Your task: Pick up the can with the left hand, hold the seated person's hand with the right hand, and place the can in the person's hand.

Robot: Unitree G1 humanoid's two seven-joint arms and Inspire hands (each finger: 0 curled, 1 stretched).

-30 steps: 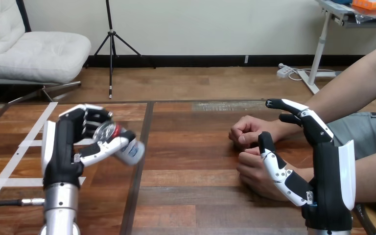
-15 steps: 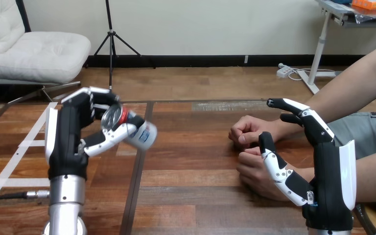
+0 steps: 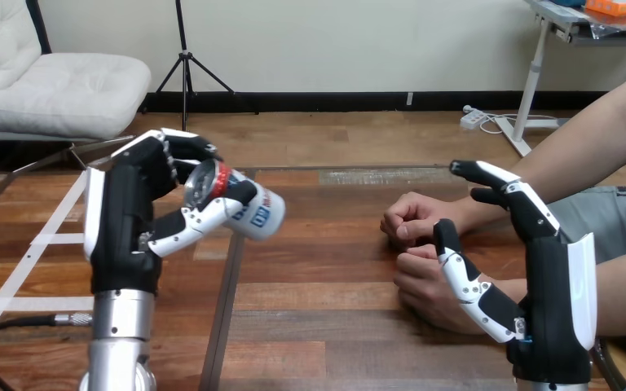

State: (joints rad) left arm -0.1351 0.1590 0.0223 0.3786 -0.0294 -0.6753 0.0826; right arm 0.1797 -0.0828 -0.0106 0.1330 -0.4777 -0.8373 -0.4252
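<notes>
A silver can (image 3: 240,202) with a red band near its top and a blue label lies tilted on its side in the air, held in my left hand (image 3: 130,220), whose fingers and thumb curl round it. It hangs above the table's left-middle. My right hand (image 3: 538,277) stands upright at the right with its fingers bent toward the left and its thumb spread, open. The person's two hands (image 3: 416,221) rest loosely closed on the table, one behind the other. My right thumb lies over the nearer hand (image 3: 424,285); I cannot tell whether they touch.
The wooden table (image 3: 326,326) has a dark seam running front to back near its middle and white tape lines (image 3: 24,269) at the left. The person's forearms come in from the right edge.
My left hand has lifted the can and carried it up and to the right, toward the table's middle. My right hand and the person's hands have barely moved.
</notes>
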